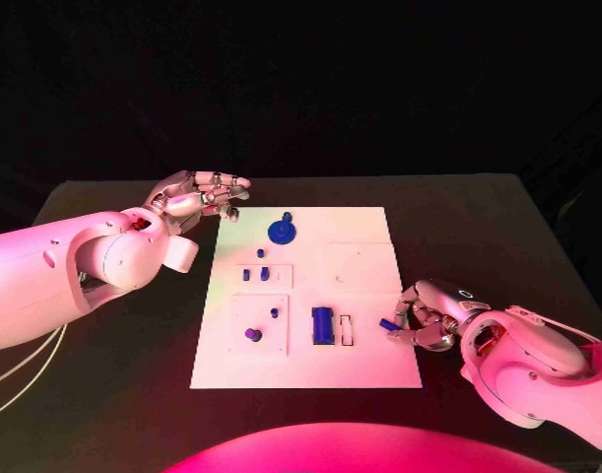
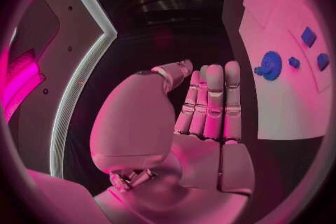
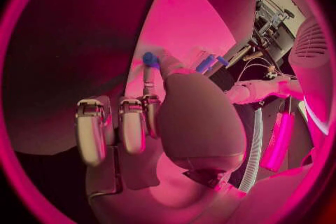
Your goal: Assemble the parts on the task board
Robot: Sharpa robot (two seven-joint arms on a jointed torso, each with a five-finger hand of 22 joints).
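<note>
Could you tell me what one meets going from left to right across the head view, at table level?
left hand → task board → small blue part pinched by the right hand

No legible text, labels, brands, numbers or signs appear on the task board (image 1: pixel 365 370), the parts, the arms or either hand

Two smooth, rounded white arms, dotted with small dark screw holes, end in silver jointed hands: the left hand (image 1: pixel 198 193), the right hand (image 1: pixel 426 317). Thin pale cables (image 1: pixel 10 379) trail under the left arm (image 1: pixel 59 271).
</note>
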